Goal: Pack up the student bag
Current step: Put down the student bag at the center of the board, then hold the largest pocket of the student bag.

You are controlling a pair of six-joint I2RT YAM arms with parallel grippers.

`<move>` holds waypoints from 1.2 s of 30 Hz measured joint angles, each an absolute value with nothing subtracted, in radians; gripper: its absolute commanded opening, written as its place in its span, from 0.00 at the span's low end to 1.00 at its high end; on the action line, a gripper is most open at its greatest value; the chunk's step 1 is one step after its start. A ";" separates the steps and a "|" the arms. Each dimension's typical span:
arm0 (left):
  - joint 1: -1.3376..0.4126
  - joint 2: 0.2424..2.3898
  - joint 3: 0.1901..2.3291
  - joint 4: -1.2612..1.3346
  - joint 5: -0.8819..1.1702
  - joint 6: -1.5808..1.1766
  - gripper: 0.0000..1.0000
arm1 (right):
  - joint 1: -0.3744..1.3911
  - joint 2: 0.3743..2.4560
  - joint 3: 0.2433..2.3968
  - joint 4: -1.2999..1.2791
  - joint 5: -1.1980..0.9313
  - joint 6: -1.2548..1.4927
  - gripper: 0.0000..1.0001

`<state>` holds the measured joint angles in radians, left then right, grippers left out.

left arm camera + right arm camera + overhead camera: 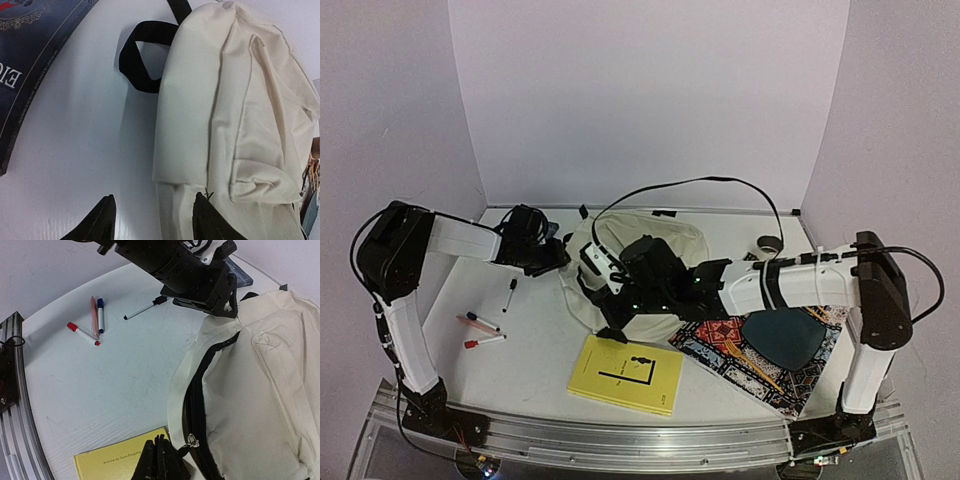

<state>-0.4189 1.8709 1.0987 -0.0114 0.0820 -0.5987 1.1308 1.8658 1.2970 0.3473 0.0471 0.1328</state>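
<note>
Our right claw (159, 452) is clenched just beside the zipper pull (190, 442) of the student bag (260, 390), probably so it can work the zipper. We cannot tell whether it pinches anything. Our left claw (154, 210) stands released at the bag's left edge with one finger against the fabric, likely placed to steady it. The bag lies flat mid-desk. The yellow book (115, 462) and markers (95, 325) wait nearby on the smooth white desk (125, 380). Plain pale walls (650, 90) enclose it.
</note>
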 measured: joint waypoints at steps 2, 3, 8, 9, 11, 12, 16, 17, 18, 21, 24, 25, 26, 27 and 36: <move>-0.419 1.804 1.057 -0.017 0.084 -0.613 0.65 | 1.132 1.881 1.312 0.354 0.041 0.134 0.00; -0.419 1.764 1.034 -0.016 0.088 -0.628 0.66 | 1.133 1.890 1.319 0.360 0.038 0.135 0.00; -0.420 1.576 0.910 0.004 0.111 -0.694 0.70 | 1.133 1.922 1.341 0.382 0.031 0.137 0.00; -0.421 1.544 0.883 0.008 0.119 -0.712 0.71 | 1.133 1.926 1.343 0.384 0.029 0.138 0.00; -0.427 1.485 0.832 0.014 0.136 -0.748 0.71 | 1.133 1.932 1.344 0.388 0.021 0.139 0.00; -0.432 1.464 0.809 0.022 0.146 -0.769 0.71 | 1.133 1.932 1.344 0.389 0.018 0.139 0.00; -0.487 1.419 0.743 0.046 0.174 -0.841 0.72 | 1.133 1.932 1.345 0.392 0.011 0.140 0.00; -0.509 1.417 0.730 0.056 0.182 -0.859 0.72 | 1.133 1.932 1.346 0.392 0.010 0.140 0.00; -0.525 1.415 0.722 0.061 0.189 -0.870 0.72 | 1.133 1.932 1.346 0.393 0.008 0.141 0.00; -0.571 1.414 0.701 0.081 0.208 -0.910 0.72 | 1.133 1.933 1.346 0.395 0.004 0.146 0.00; -0.597 1.414 0.698 0.097 0.208 -0.937 0.70 | 1.133 1.933 1.346 0.397 0.004 0.151 0.00; -0.604 1.415 0.698 0.104 0.208 -0.943 0.69 | 1.133 1.933 1.346 0.398 0.003 0.152 0.00; -0.611 1.416 0.698 0.111 0.208 -0.946 0.68 | 1.133 1.933 1.346 0.398 0.003 0.154 0.00; -0.617 1.420 0.699 0.117 0.208 -0.950 0.67 | 1.133 1.933 1.346 0.398 0.003 0.154 0.00; -0.667 1.490 0.709 0.133 0.208 -0.964 0.36 | 1.133 1.933 1.346 0.398 0.003 0.154 0.00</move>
<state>-0.6674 1.4903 0.7088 0.1331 0.2085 -0.9644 1.1332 1.9327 1.3460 0.3981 0.0030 0.1543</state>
